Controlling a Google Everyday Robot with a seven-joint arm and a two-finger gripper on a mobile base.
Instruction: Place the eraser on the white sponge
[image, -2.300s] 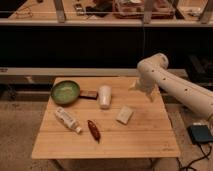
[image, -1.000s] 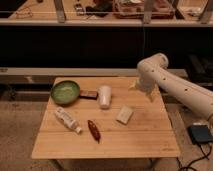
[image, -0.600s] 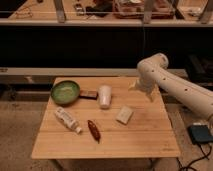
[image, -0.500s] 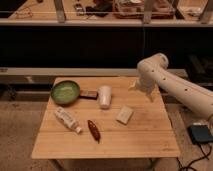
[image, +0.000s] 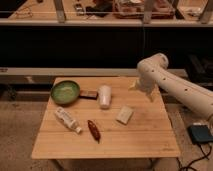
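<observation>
End effector spread at the tabletop's two o'clock, I'd pinch the probably light, stiff eraser across its narrow sides.

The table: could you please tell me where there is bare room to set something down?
Bare wood runs along the front of the table, right of the brown oval and in front of the white sponge. The back left is crowded: green bowl, eraser, cup, bottle. The claw hovers over the back right.
</observation>
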